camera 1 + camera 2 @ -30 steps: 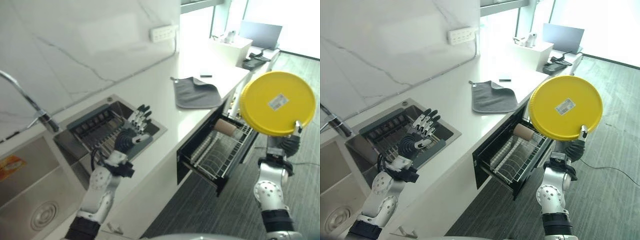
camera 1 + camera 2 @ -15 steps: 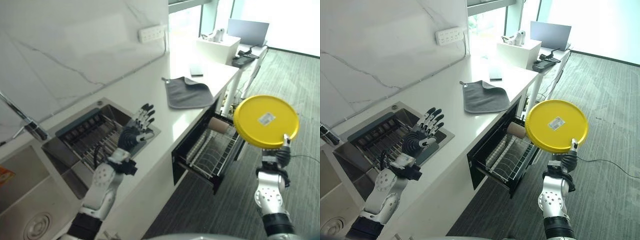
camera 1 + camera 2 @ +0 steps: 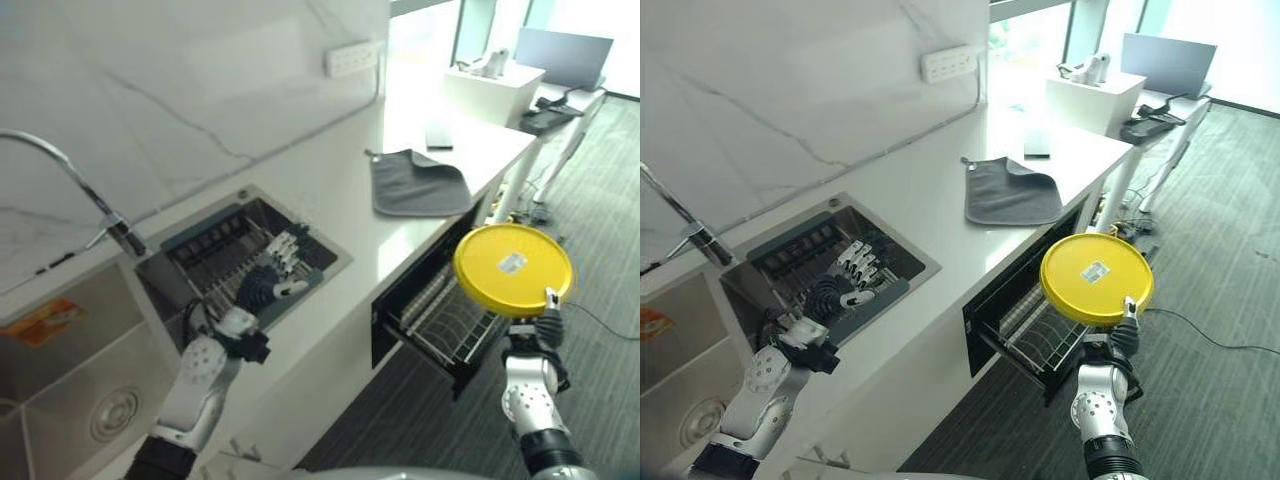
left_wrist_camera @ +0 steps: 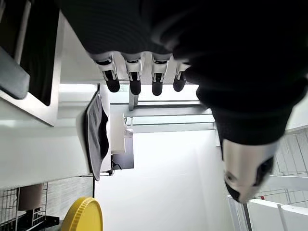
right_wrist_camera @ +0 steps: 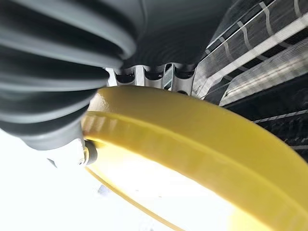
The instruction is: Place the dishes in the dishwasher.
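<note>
Right hand [image 3: 545,325] pinching yellow plate [image 3: 512,270] by its lower rim, tilted above open dishwasher rack [image 3: 445,325]; left hand [image 3: 268,285] open over surface; thin edge grip, could slip or clip rack.

Round yellow plate [image 3: 513,270] (sticker on its underside) held tilted above the dishwasher's open rack [image 3: 440,325], pinched by the right hand.
</note>
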Available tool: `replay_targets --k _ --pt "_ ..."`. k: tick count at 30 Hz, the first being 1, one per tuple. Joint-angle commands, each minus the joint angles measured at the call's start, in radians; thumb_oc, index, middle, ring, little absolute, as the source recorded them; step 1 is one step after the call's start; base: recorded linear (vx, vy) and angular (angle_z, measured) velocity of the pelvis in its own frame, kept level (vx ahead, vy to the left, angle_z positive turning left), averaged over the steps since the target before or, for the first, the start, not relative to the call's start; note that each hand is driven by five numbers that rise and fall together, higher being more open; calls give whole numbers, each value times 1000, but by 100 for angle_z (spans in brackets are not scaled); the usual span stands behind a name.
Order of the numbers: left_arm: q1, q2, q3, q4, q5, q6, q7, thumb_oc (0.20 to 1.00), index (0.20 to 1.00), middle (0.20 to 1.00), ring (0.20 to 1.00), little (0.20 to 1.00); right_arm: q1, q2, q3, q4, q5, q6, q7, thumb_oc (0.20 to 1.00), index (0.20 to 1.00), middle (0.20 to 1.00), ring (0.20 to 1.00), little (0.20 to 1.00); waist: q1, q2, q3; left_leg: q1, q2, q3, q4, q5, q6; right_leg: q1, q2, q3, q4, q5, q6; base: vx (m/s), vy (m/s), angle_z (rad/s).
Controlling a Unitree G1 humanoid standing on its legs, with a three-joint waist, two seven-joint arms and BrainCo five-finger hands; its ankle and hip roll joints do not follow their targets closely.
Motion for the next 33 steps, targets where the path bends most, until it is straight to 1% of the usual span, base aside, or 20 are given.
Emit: replay_targets --k 1,6,9,12,14,16,19,25,28,29,32,33 --pt "-58 39 53 -40 2 -39 -16 1000 1000 1000 1000 1000 -130 -19 -77 -58 -49 -80 5 200 200 200 200 200 23 -19 48 -3 -5 -74 262 -244 64 -74 -66 -148 94 52 -7 53 -40 6" --pt "-44 53 60 -51 -10 -38 -21 1000 1000 1000 1000 1000 -146 -38 -84 13 -105 -63 -22 200 200 200 200 200 39 -9 57 -8 -2 -92 251 -235 59 -80 -70 -161 104 50 -3 32 -23 10" --pt "-35 59 59 -55 -20 -43 -19 1000 1000 1000 1000 1000 -164 -64 -72 53 -180 -23 -50 200 200 200 200 200 47 -2 64 -12 2 -99 243 -225 54 -86 -71 -168 109 49 -3 0 0 0" --pt "-28 57 57 -59 -20 -48 -18 1000 1000 1000 1000 1000 -175 -77 -63 79 -202 -14 -61 200 200 200 200 200 52 1 69 -16 4 -104 239 -219 51 -89 -72 -169 111 49 -4 0 0 0" --pt "-26 58 55 -61 -19 -49 -17 1000 1000 1000 1000 1000 -185 -86 -59 103 -223 -6 -85 200 200 200 200 200 56 3 73 -19 4 -109 236 -217 50 -92 -73 -171 112 50 -3 0 0 0" --pt "-28 58 49 -63 -15 -52 -8 1000 1000 1000 1000 1000 -197 -96 -56 128 -263 -12 -112 200 200 200 200 200 60 6 77 -22 4 -115 234 -215 49 -98 -74 -172 116 50 -3 0 0 0" --pt "-28 67 43 -65 -20 -55 9 1000 1000 1000 1000 1000 -227 -126 -42 154 -295 20 -108 200 200 200 200 200 70 12 90 -36 5 -125 243 -213 47 -110 -82 -178 129 49 -2 9 9 9" --pt "-20 69 43 -67 -27 -59 11 1000 1000 1000 1000 1000 -259 -155 -32 165 -315 47 -117 200 200 200 200 200 81 19 105 -49 3 -138 244 -207 45 -124 -91 -183 140 51 0 10 15 9" --pt "-19 69 39 -71 -29 -57 16 1000 1000 1000 1000 1000 -278 -166 -23 160 -354 78 -130 200 200 200 200 200 85 22 112 -51 1 -144 241 -206 45 -133 -95 -185 147 52 1 17 24 1" --pt "-20 70 34 -69 -31 -58 18 1000 1000 1000 1000 1000 -290 -175 -13 161 -378 98 -132 200 200 200 200 200 88 23 117 -55 0 -148 241 -205 45 -138 -98 -186 152 52 3 32 39 2" --pt "-22 70 31 -70 -30 -56 22 1000 1000 1000 1000 1000 -304 -183 -3 160 -409 121 -134 200 200 200 200 200 91 24 123 -62 0 -154 244 -203 45 -146 -102 -188 164 49 3 10 26 6" --pt "-28 74 28 -70 -32 -55 27 1000 1000 1000 1000 1000 -321 -195 11 156 -434 140 -144 200 200 200 200 200 96 26 134 -71 0 -161 245 -199 46 -156 -107 -193 187 39 0 -13 47 17"
